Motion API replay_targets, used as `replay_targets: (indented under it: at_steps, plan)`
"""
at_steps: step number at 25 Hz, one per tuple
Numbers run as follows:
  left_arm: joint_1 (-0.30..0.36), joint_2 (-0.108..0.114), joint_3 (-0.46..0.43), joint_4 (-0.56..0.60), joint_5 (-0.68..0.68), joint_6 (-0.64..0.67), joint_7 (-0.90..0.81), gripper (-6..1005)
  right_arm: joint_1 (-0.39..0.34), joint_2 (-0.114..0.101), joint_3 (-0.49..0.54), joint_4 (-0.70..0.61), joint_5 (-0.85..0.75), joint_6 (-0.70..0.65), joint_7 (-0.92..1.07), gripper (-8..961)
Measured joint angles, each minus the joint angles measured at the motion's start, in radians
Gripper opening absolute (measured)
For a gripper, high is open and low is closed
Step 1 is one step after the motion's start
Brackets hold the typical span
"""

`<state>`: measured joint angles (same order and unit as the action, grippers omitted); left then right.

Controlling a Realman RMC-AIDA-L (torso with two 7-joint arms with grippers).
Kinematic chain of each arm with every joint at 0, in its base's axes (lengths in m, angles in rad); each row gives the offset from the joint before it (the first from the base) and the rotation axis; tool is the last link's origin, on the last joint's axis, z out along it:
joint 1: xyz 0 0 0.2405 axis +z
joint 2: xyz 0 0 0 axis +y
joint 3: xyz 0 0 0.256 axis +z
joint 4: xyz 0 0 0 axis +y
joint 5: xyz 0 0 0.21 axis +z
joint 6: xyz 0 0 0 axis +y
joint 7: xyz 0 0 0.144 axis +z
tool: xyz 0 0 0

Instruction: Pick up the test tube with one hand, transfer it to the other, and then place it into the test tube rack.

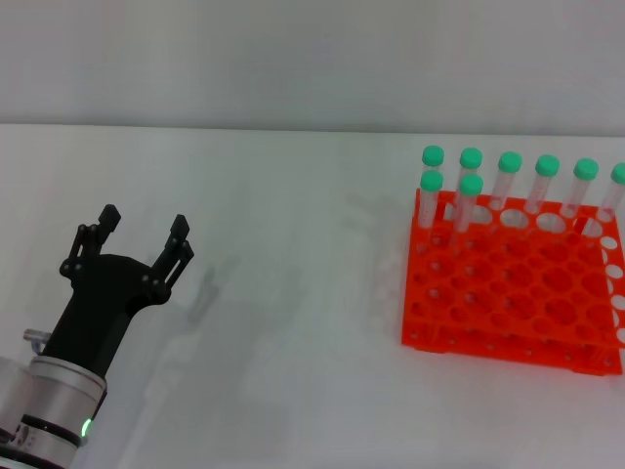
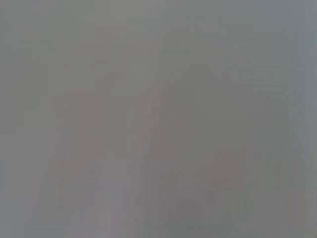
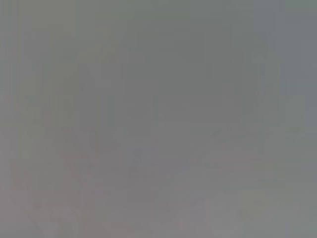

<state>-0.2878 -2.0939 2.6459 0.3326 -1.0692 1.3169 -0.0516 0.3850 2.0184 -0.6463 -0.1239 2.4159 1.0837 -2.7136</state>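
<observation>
Black and forked, the left claw (image 1: 140, 237) hangs over the near-left part of the white counter (image 1: 293, 293), reaching up and away from the robot with a slight lean to the right. Its silver-white wrist, banded in black and showing a small green light, enters from the near-left corner. The two finger pairs (image 1: 176, 252) stand spread apart, released, with nothing between them. A faint shadow of the claw lies on the counter just to its right.

Well apart from it, on the right side of the counter, sits the bright orange test tube rack (image 1: 508, 293), a two-tier grid of round holes, its right end running past the edge of the head view. Eight clear tubes with round green caps stand upright in it: six along the far row, and two in the next row nearer, at the rack's left end. The nearer pair consists of the test tube (image 1: 431, 202) at the far-left corner area and a second tube (image 1: 467, 207) just beside it on the right. Most of the rest of the holes show orange, some white.

The right arm and its claw do not appear in the head view. Both wrist views show only a featureless grey blur, so nothing can be told from them.
</observation>
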Motion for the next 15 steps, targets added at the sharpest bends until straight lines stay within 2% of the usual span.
replay_targets:
  at_steps: [15]
  plan:
    - [-0.008, 0.0, 0.0, 0.008, 0.0, -0.002, -0.001, 855, 0.0, 0.0, 0.0, 0.001, 0.001, 0.008, -0.001, 771]
